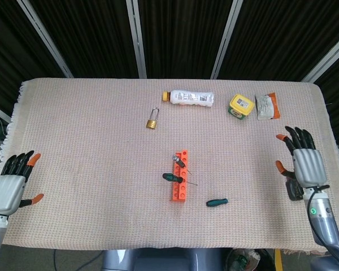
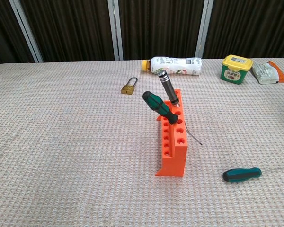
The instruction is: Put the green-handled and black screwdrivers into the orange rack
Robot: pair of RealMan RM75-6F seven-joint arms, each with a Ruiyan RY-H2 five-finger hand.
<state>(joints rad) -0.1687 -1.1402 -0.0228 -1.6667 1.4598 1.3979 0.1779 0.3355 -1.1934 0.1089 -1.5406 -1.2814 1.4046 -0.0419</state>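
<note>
Orange rack (image 2: 173, 142) mid-table; green-handled screwdriver (image 2: 160, 107) slotted near rack's middle and black screwdriver (image 2: 169, 88) toward its far end, both tilted toward 11 o'clock; second green driver (image 2: 241, 174) flat on cloth at rack's 4 o'clock, apart from it; padlock (image 1: 151, 121) at 11 o'clock, bottle (image 1: 188, 97) at 12; left hand (image 1: 8, 183) at table's 8 o'clock edge, fingers spread, holding nothing; right hand (image 1: 303, 162) at 4 o'clock edge, same.
</note>
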